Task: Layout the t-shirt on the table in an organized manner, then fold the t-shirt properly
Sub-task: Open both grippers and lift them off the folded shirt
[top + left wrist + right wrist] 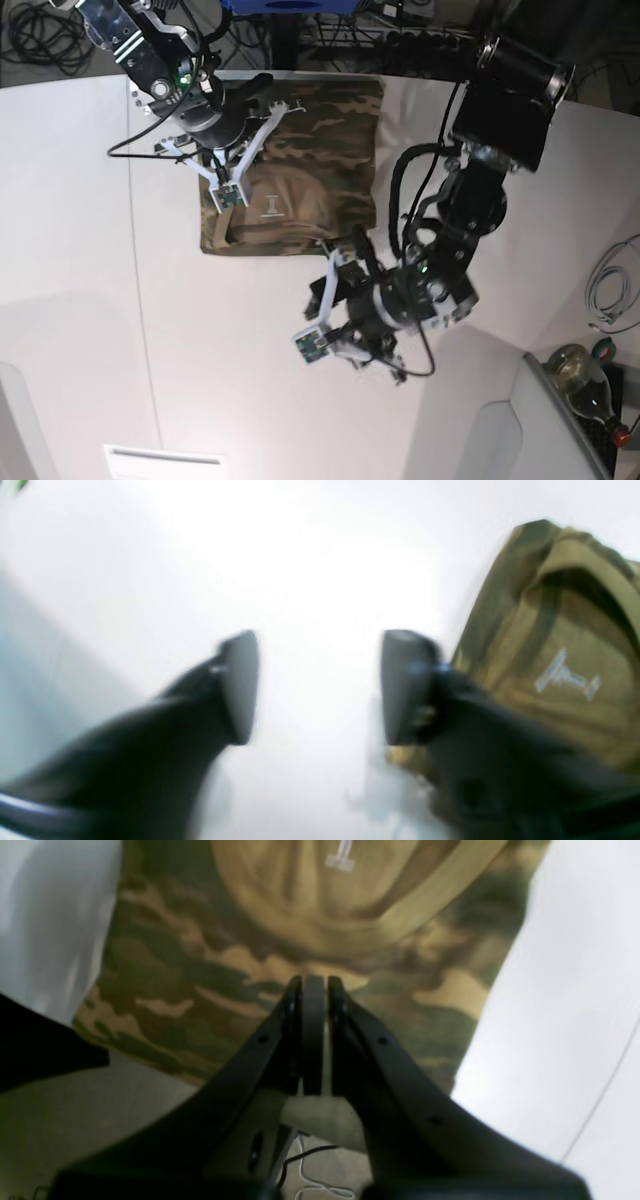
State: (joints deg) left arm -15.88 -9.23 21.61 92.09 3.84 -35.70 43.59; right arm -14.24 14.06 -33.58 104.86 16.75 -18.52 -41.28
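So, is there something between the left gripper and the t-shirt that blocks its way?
Nothing visible does. The left gripper is open over bare table, and the t-shirt lies right beside one finger, with no object between.

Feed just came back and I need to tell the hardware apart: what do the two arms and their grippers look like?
Both arms are black. The left gripper has two smooth, dark, paddle-shaped fingers. The right gripper has flat black fingers with small round holes along them. In the base view each wrist shows white parts, a small green-lit board and black cables; the left arm has a bulky black upper housing.
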